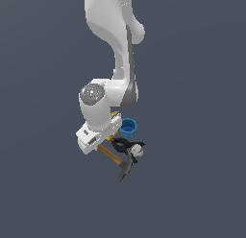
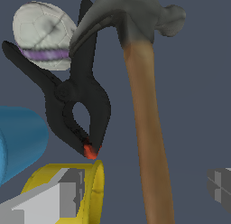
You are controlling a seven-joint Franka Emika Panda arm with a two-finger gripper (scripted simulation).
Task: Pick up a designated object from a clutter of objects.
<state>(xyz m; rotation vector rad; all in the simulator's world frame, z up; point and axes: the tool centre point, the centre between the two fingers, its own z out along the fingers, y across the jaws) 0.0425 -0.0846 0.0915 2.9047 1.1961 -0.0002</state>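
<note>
The hammer [image 2: 145, 123] has a brown wooden handle and a dark grey claw head [image 2: 131, 15]. In the exterior view the hammer [image 1: 116, 160] lies on the floor, its handle end under my hand. My gripper [image 2: 144, 189] is open, with one finger [image 2: 61, 196] on each side of the handle and not touching it. In the exterior view my gripper [image 1: 97, 145] is low over the handle and its fingertips are hidden. The clutter of objects lies around the hammer.
A black clamp [image 2: 76, 96] lies beside the handle, with a white ball [image 2: 43, 33] at its far end near the hammer head. A yellow cup [image 2: 95, 182] sits behind one finger. A blue cup [image 2: 22, 142] [image 1: 128, 127] stands next to it. The banana is hidden.
</note>
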